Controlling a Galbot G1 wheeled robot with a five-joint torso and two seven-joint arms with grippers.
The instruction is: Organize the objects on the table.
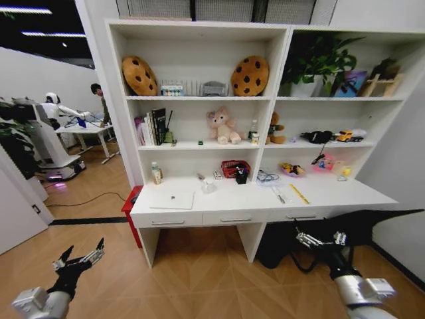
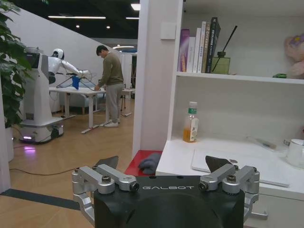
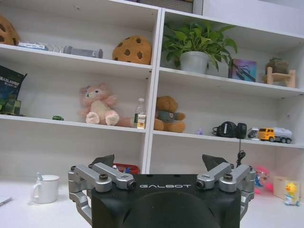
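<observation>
The long white table (image 1: 252,199) spans the head view beneath the shelving, its long axis running left to right, with three drawers along its front edge. At its left end lies the closed silver laptop (image 1: 171,200), flat, its long side parallel to the table front; the left wrist view shows the same laptop (image 2: 247,164) at a slant beside an orange bottle (image 2: 191,122). Toward the right end, a yellow pen (image 1: 299,194) lies diagonally, pointing from rear-left to front-right. The tiny green toy car (image 3: 58,118) stands on a shelf left of the pink bear (image 3: 98,105). Above table height and short of the table, the left gripper (image 1: 78,259) and right gripper (image 1: 319,239) both hang empty with fingers spread.
</observation>
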